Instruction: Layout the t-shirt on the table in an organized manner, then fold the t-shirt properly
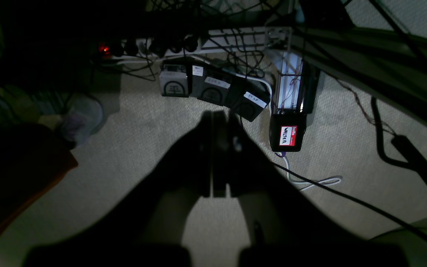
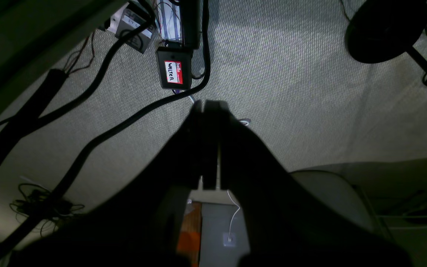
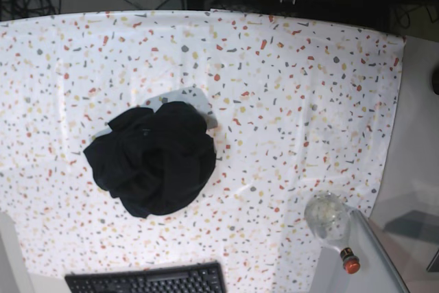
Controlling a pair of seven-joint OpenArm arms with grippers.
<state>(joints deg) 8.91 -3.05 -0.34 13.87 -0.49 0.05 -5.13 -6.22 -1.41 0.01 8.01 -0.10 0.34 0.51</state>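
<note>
One t-shirt [image 3: 152,159], one table [image 3: 295,101], one keyboard [image 3: 147,280], one clear bottle [image 3: 330,219] with an orange cap, two grippers [image 1: 219,122] [image 2: 210,111], one name-tagged black box [image 1: 288,135], one power strip [image 1: 184,46].

You see a plain black t-shirt [image 3: 152,158] on a bench [image 3: 309,87] clad in white cloth speckled with red, orange, yellow and grey flecks, a black keyboard [image 3: 147,280] at its near edge, and a red-and-white name tag [image 1: 287,135] on a black box.
</note>
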